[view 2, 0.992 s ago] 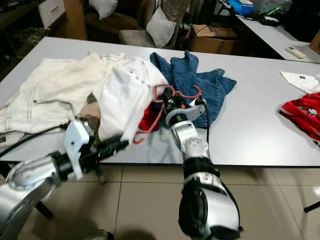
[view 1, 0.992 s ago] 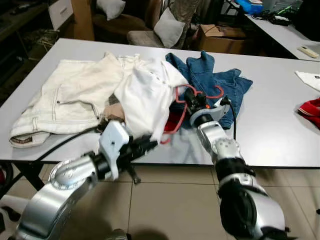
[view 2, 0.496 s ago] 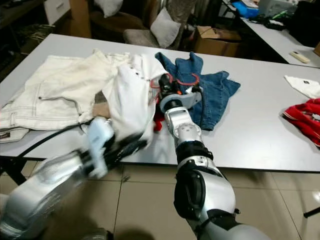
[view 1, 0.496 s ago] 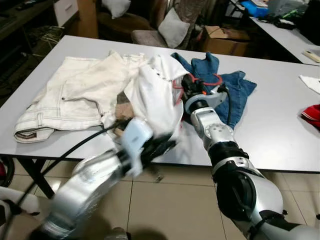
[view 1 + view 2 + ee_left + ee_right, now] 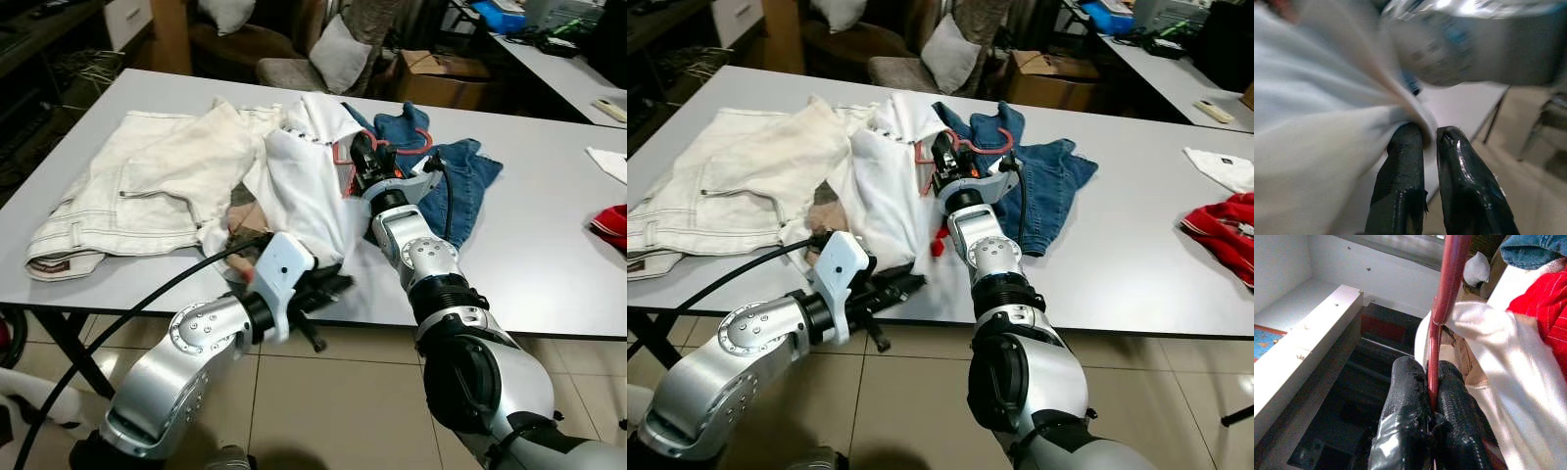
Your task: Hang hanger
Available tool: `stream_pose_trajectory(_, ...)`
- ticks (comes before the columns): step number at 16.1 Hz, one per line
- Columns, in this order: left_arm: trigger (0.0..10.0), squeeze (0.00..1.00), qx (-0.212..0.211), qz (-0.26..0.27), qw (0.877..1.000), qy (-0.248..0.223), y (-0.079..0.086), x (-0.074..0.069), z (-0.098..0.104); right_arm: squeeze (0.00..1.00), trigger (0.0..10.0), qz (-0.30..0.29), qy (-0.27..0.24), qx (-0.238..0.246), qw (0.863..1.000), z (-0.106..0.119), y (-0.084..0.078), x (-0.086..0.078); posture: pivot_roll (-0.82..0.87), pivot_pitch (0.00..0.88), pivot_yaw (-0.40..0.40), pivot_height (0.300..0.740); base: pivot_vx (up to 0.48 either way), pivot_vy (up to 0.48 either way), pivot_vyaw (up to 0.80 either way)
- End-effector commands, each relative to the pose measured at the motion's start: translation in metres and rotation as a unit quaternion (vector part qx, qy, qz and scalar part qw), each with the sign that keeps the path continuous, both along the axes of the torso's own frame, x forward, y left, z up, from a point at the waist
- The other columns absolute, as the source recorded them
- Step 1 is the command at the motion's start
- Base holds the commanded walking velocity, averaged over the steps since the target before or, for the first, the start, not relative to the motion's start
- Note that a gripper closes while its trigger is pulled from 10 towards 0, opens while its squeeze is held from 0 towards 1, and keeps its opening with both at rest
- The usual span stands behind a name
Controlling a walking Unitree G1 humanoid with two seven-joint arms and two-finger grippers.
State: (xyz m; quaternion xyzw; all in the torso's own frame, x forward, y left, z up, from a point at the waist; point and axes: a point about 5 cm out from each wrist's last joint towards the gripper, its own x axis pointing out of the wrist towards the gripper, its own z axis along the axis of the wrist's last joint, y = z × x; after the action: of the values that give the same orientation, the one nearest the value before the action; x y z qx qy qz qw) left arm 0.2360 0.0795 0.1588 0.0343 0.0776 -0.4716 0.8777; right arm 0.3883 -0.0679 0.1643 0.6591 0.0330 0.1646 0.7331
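A red hanger (image 5: 392, 150) carries a white garment (image 5: 312, 181) that drapes down over the middle of the grey table (image 5: 534, 255). My right gripper (image 5: 359, 168) is shut on the hanger's red bar (image 5: 1442, 308), lifted above the tabletop. At the table's front edge my left gripper (image 5: 328, 289) is shut on the white garment's lower hem (image 5: 1400, 115). The hanger's hook (image 5: 985, 137) curves over the blue jeans (image 5: 446, 171). Most of the hanger lies hidden inside the garment.
Cream trousers (image 5: 137, 186) spread over the table's left part. A red cloth (image 5: 1223, 220) and a white cloth (image 5: 1220, 162) lie at the far right. A black cable (image 5: 118, 313) trails off the front edge. Chairs and a cardboard box (image 5: 441, 73) stand behind the table.
My right gripper has lifted the hanger a little and moved it back. My left gripper has moved to the right at the front edge, still closed on the garment's hem.
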Motion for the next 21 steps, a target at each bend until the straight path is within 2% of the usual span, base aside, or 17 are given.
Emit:
stream_pose_trajectory(1, 10.0, 1.00, -0.012, -0.039, 0.999, 0.012, -0.007, -0.010, 0.001, 0.00, 10.0, 0.023, -0.026, 0.023, 0.999, 0.012, 0.024, -0.003, 0.17, 0.000, -0.111, 0.740, 0.000, 0.000, 0.00)
stream_pose_trajectory(3, 10.0, 1.00, -0.013, -0.051, 0.999, 0.013, -0.006, -0.013, 0.001, 0.00, 10.0, 0.015, -0.024, 0.026, 0.999, 0.013, 0.018, -0.001, 0.17, 0.000, -0.114, 0.740, 0.000, 0.000, 0.00)
stream_pose_trajectory(4, 10.0, 1.00, -0.028, -0.061, 0.998, 0.001, -0.006, -0.015, 0.005, 0.00, 10.0, -0.001, -0.027, -0.007, 1.000, 0.013, 0.010, 0.001, 0.17, 0.000, -0.116, 0.740, 0.000, 0.000, 0.00)
stream_pose_trajectory(6, 10.0, 1.00, -0.041, -0.066, 0.997, -0.006, -0.004, -0.015, 0.010, 0.00, 10.0, 0.005, -0.022, -0.039, 0.999, 0.010, 0.003, 0.002, 0.17, 0.000, -0.111, 0.740, 0.000, 0.000, 0.00)
stream_pose_trajectory(7, 10.0, 1.00, -0.050, -0.045, 0.998, -0.013, 0.001, -0.012, 0.012, 0.00, 10.0, 0.012, -0.029, -0.059, 0.998, 0.010, 0.001, 0.002, 0.16, 0.000, -0.107, 0.740, 0.000, 0.000, 0.00)
stream_pose_trajectory(9, 10.0, 1.00, -0.068, 0.068, 0.995, -0.036, 0.033, 0.001, 0.018, 0.00, 10.0, 0.010, -0.053, -0.085, 0.995, 0.014, -0.011, 0.000, 0.15, 0.000, -0.104, 0.740, 0.000, 0.000, 0.00)
stream_pose_trajectory(10, 10.0, 1.00, -0.071, 0.101, 0.992, -0.038, 0.043, 0.004, 0.019, 0.00, 10.0, 0.009, -0.057, -0.091, 0.994, 0.014, -0.014, 0.000, 0.15, 0.000, -0.104, 0.740, 0.000, 0.000, 0.00)
stream_pose_trajectory(11, 10.0, 0.95, -0.073, 0.177, 0.980, -0.051, 0.071, 0.011, 0.021, 0.00, 10.0, 0.012, -0.078, -0.116, 0.990, 0.017, -0.023, -0.005, 0.14, 0.000, -0.109, 0.740, 0.000, 0.000, 0.00)
stream_pose_trajectory(12, 10.0, 0.62, -0.071, 0.214, 0.972, -0.058, 0.086, 0.012, 0.022, 0.00, 10.0, 0.018, -0.094, -0.131, 0.987, 0.020, -0.027, -0.009, 0.13, 0.000, -0.110, 0.740, 0.000, 0.000, 0.00)
stream_pose_trajectory(13, 10.0, 0.37, -0.065, 0.268, 0.959, -0.066, 0.105, 0.011, 0.023, 0.00, 10.0, 0.029, -0.116, -0.149, 0.982, 0.027, -0.033, -0.019, 0.12, 0.000, -0.109, 0.740, 0.000, 0.000, 0.42)
stream_pose_trajectory(14, 10.0, 0.33, -0.056, 0.298, 0.951, -0.067, 0.115, 0.008, 0.020, 0.00, 10.0, 0.032, -0.125, -0.154, 0.980, 0.035, -0.040, -0.029, 0.11, 0.000, -0.108, 0.740, 0.000, 0.000, 0.56)
stream_pose_trajectory(15, 10.0, 0.31, -0.048, 0.312, 0.946, -0.066, 0.118, 0.003, 0.016, 0.00, 10.0, 0.036, -0.136, -0.167, 0.976, 0.042, -0.044, -0.039, 0.10, 0.000, -0.109, 0.740, 0.000, 0.000, 0.55)
stream_pose_trajectory(17, 10.0, 0.31, -0.046, 0.331, 0.941, -0.055, 0.116, -0.005, 0.009, 0.00, 10.0, 0.044, -0.154, -0.186, 0.969, 0.056, -0.048, -0.057, 0.09, 0.000, -0.114, 0.740, 0.000, -0.150, 0.25)
stream_pose_trajectory(19, 10.0, 0.31, -0.045, 0.336, 0.940, -0.045, 0.110, -0.011, 0.002, 0.00, 10.0, 0.047, -0.162, -0.187, 0.968, 0.062, -0.053, -0.073, 0.07, 0.000, -0.114, 0.740, 0.000, -0.381, 0.00)
stream_pose_trajectory(21, 10.0, 0.31, -0.045, 0.331, 0.942, -0.042, 0.106, -0.012, 0.000, 0.00, 10.0, 0.048, -0.165, -0.185, 0.968, 0.062, -0.056, -0.081, 0.07, 0.000, -0.112, 0.740, 0.000, -0.382, 0.38)
